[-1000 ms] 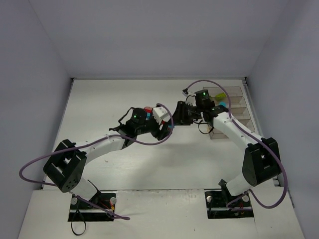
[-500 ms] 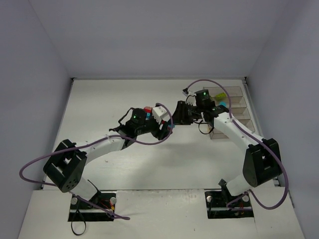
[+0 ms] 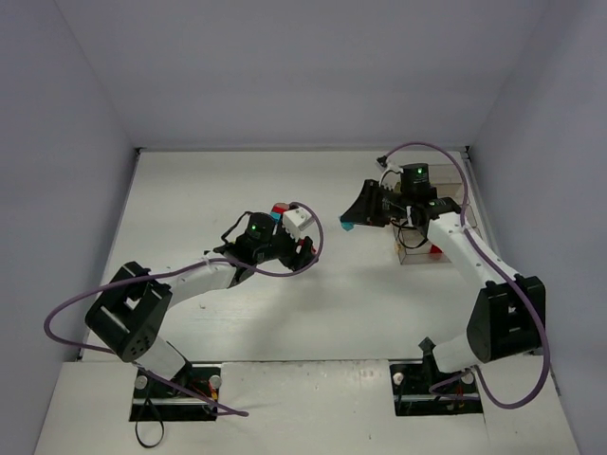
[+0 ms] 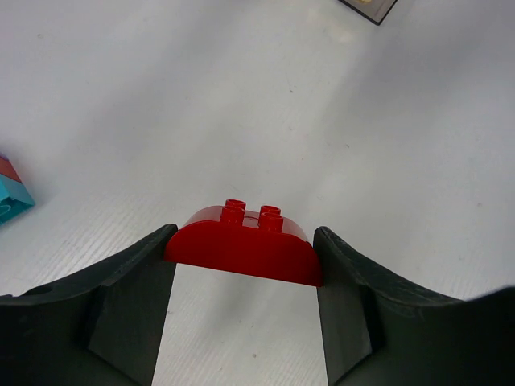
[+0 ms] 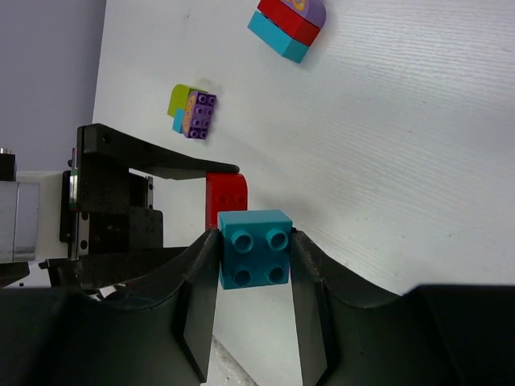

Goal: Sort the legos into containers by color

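My left gripper [image 4: 244,251] is shut on a red arched lego [image 4: 245,248], held by its two ends above the table; in the top view it is at mid-table [image 3: 305,248]. My right gripper [image 5: 253,256] is shut on a square teal lego [image 5: 254,248] and hangs above the table [image 3: 347,225], a little right of the left gripper and apart from it. The containers [image 3: 413,254] stand in a row by the right edge, partly hidden by the right arm. A red lego [image 3: 434,250] lies in the nearest bin.
A red, teal and purple clump [image 5: 288,24] and a lime and purple clump [image 5: 191,111] lie on the table beyond the left gripper. A teal and red clump [image 4: 8,193] shows at the left wrist view's edge. Walls close in the table on three sides.
The two grippers were together at one clump. The right gripper has drawn back to the right with the teal lego, and the left gripper keeps the red one, shifted slightly left.
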You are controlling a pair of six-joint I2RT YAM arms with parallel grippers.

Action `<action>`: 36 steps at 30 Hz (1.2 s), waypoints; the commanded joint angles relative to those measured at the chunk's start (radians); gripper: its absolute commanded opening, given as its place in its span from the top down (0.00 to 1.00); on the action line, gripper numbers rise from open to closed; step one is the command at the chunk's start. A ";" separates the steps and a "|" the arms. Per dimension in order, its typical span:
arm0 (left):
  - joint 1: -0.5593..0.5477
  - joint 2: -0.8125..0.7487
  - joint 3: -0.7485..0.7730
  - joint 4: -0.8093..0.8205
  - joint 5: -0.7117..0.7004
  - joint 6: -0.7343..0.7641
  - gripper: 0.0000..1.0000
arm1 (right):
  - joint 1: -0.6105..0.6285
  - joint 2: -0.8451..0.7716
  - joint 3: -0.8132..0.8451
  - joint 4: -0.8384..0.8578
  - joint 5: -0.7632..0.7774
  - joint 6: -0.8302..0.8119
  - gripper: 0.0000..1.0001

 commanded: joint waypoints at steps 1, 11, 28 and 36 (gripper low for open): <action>0.002 -0.021 0.029 0.044 0.003 -0.008 0.82 | -0.007 -0.072 0.002 0.027 0.058 -0.023 1.00; 0.002 -0.102 0.041 -0.022 -0.015 -0.008 0.82 | -0.143 -0.068 -0.033 0.009 0.831 0.156 1.00; -0.009 -0.280 -0.049 -0.088 -0.009 0.003 0.81 | -0.214 0.340 0.290 0.012 0.929 0.179 0.95; -0.011 -0.297 -0.051 -0.095 0.000 0.032 0.78 | -0.214 0.443 0.370 0.010 0.868 0.171 0.73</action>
